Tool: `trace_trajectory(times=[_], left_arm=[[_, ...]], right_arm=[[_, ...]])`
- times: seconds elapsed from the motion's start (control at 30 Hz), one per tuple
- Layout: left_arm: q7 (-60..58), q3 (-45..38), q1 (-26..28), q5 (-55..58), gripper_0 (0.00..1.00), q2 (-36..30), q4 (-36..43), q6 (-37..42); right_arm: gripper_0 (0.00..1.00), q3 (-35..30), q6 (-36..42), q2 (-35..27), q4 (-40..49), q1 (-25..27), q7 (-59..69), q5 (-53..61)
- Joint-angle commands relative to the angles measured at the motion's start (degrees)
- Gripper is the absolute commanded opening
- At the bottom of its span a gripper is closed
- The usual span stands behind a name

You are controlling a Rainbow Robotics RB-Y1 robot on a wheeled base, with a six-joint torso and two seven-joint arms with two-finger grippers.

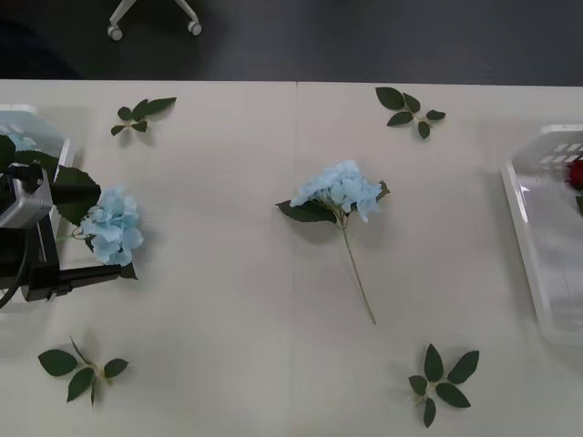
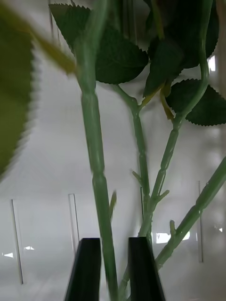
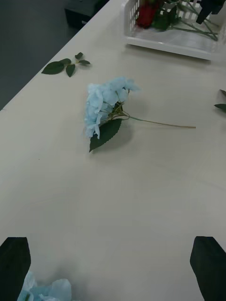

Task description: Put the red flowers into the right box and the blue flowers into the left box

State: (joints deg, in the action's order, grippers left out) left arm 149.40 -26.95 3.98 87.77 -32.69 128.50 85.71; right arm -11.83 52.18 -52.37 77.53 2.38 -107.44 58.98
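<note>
One blue flower lies on its side mid-table, stem toward me. Another blue flower rests beside the left box, well below my open left gripper. At the right edge stands the right box with red flowers inside. My right gripper hangs over that box's floor, black fingers close together around a green stem of a red flower; the bloom is hidden there.
Flowerless leaf sprigs lie at the far left, far right, near left and near right. More stems and leaves crowd the right box. A chair base stands beyond the table's far edge.
</note>
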Motion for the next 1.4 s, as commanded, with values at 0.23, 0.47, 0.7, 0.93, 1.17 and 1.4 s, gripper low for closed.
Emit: trace_trajectory(times=[0.23, 0.47, 0.7, 0.93, 1.17, 1.4], left_arm=[[-2.2, -0.7, -0.6, 0.2, 1.0, -0.4, 1.8, 0.3], [-2.2, -0.7, -0.6, 0.2, 1.0, -0.4, 1.8, 0.3], [-2.2, -0.7, -0.6, 0.2, 1.0, -0.4, 1.8, 0.3], [-2.2, -0.7, -0.6, 0.2, 1.0, -0.4, 1.8, 0.3], [-2.2, -0.7, -0.6, 0.2, 1.0, -0.4, 1.8, 0.3], [-2.2, -0.7, -0.6, 0.2, 1.0, -0.4, 1.8, 0.3]], right_arm=[[0.73, -1.0, -0.5, -0.4, -0.3, -0.7, 1.3, -0.6], [0.73, -2.5, 0.5, -0.5, 0.2, -1.3, 1.5, 6.2], [0.73, -10.8, 14.4, -0.5, 6.8, -2.2, 1.7, 11.2], [0.73, -12.4, 23.0, -0.5, 15.7, -3.3, 5.0, 18.4], [0.73, -3.4, 20.0, -0.4, 28.8, -3.4, 14.0, 21.1], [0.73, 10.2, 17.6, 7.8, 38.4, -7.3, 23.4, 8.6]])
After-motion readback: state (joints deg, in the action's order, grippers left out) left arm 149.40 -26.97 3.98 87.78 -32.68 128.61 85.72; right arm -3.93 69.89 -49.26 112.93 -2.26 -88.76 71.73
